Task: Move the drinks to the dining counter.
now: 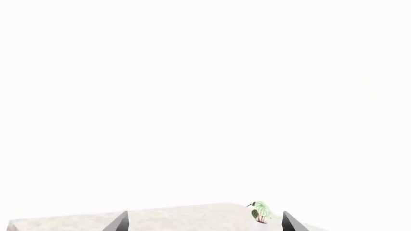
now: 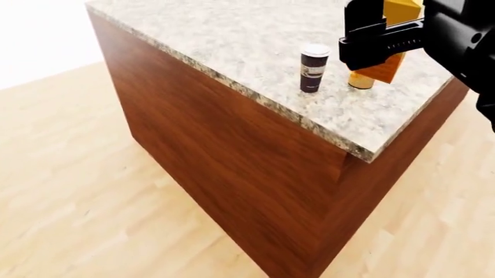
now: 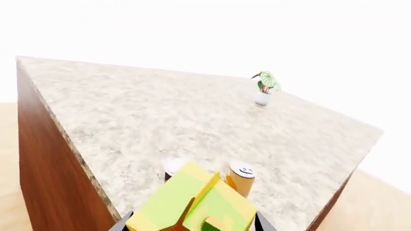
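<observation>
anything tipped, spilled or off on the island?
Nothing spilled. The cup and can stand upright on the dining counter; the juice carton hangs tilted in the right gripper, not set down.

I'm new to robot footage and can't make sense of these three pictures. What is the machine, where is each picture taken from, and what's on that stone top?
This is a simulated two-armed robot steered by a person. The head view looks down at the dining counter, a granite-topped island with dark wood sides. On it stand a paper cup and an orange can. The black right gripper holds a yellow juice carton above them.

The right wrist view comes from the camera on that arm: the carton fills the foreground, with the can beside it and a small potted plant farther across the top.

The left wrist view is mostly white; only two fingertips of the left gripper, apart with nothing between, and the plant.
</observation>
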